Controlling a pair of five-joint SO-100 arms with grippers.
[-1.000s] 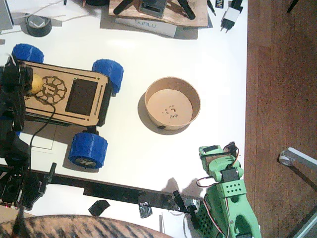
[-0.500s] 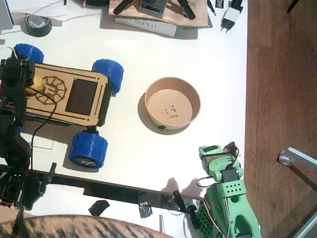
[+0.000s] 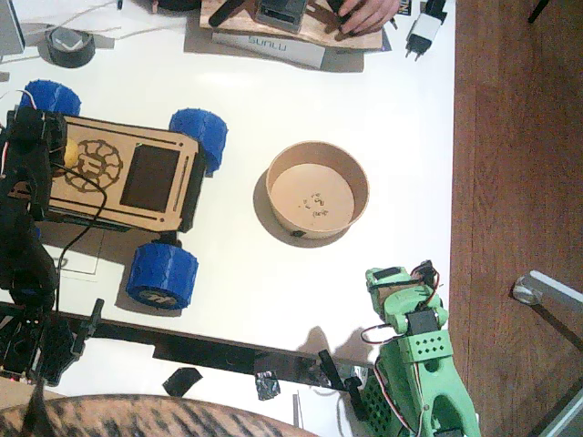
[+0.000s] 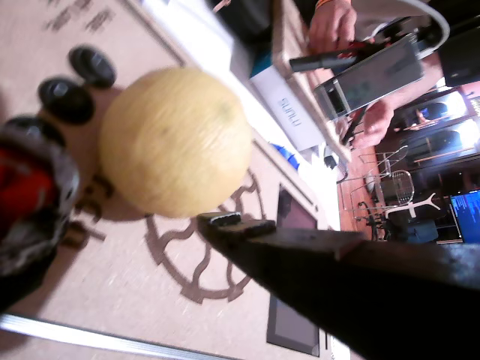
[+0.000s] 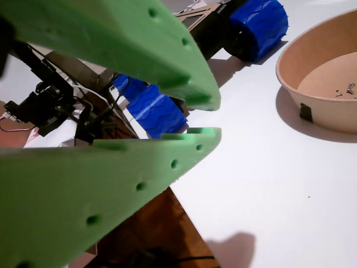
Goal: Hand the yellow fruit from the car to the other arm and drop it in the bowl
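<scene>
The paper bowl [image 3: 318,189] stands near the middle of the white table [image 3: 383,100], upright, and holds only a few small dark specks [image 3: 316,197] on its pale brown floor; a small dark tab sits at its lower rim. In a wrist view the same bowl [image 5: 323,84] shows at the right edge with the specks inside.

The wooden car [image 3: 114,182] lies by the table's left edge on its blue wheels [image 3: 162,275]. The yellow fruit [image 3: 66,155] rests on the left end of its deck, just beside the engraved emblem [image 3: 95,164]. In a wrist view the fruit [image 4: 174,141] fills the upper left, sitting on the deck with one dark finger [image 4: 300,259] of the left gripper [image 3: 36,155] just below it. The black left arm [image 3: 23,246] reaches along the left edge, its gripper at the fruit; whether the jaws grip it cannot be told.

The green arm [image 3: 419,382] stands at the table's lower right corner. Its right gripper [image 5: 202,117] hangs above bare table with jaws slightly parted, holding nothing.

A person's hand [image 3: 364,15] rests on a wooden board [image 3: 291,18] at the table's far edge.
</scene>
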